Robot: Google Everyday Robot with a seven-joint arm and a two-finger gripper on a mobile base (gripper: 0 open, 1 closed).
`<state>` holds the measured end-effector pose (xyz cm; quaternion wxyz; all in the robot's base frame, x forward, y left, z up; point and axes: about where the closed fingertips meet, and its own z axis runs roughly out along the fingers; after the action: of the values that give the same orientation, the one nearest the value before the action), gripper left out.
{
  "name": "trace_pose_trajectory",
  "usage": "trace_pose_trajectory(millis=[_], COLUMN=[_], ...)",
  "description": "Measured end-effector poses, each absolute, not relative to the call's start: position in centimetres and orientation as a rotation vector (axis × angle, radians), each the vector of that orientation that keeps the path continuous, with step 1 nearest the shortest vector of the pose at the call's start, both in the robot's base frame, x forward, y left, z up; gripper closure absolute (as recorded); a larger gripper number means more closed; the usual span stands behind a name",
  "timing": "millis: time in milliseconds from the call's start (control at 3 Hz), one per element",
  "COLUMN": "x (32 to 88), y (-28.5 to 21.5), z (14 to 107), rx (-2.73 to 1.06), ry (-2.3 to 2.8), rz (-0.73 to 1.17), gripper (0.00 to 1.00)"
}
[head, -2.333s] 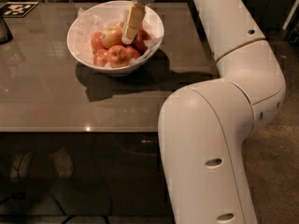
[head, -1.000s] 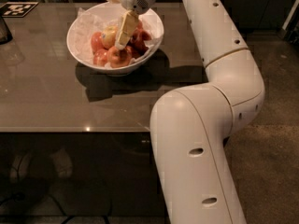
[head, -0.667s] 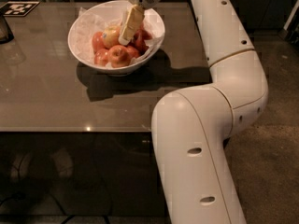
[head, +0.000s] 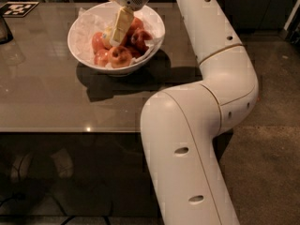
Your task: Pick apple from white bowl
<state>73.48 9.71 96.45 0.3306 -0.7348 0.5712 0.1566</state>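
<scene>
A black-and-white printed marker (head: 18, 8) lies flat at the far left corner of the grey-brown, glossy counter (head: 47, 102), with a dark object (head: 3, 29) cut off by the left edge just in front of it. Further right, the white bowl (head: 77, 48) sits on the counter toward its back edge, lined with crumpled white paper (head: 89, 22) and casting a broad shadow toward the front. Red apples (head: 119, 56) are heaped in its middle and right half. The apple (head: 108, 32), a pale yellow patch among them, lies inside the bowl, mostly hidden and below the left side of the gripper (head: 116, 40). The cream-coloured gripper reaches down at a slant from above the bowl's far rim toward the fruit, its tip just above the apples. It is released and not clamped on anything. The white arm (head: 220, 55) runs right from the gripper, bends at an elbow and drops thick into the foreground. Speckled brown floor (head: 274, 144) fills the right side. A dark glossy panel (head: 47, 172) fronts the counter below.
</scene>
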Motion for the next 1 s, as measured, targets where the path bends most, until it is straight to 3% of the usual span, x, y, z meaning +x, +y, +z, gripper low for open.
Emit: trace_pose_trajectory(millis=[333, 1000], x=[74.0, 74.7], y=[12.2, 11.4], z=[94.6, 93.5], rx=[-1.985, -1.958], ry=[1.541, 1.564], rz=[0.354, 0.377], gripper=[0.0, 0.0])
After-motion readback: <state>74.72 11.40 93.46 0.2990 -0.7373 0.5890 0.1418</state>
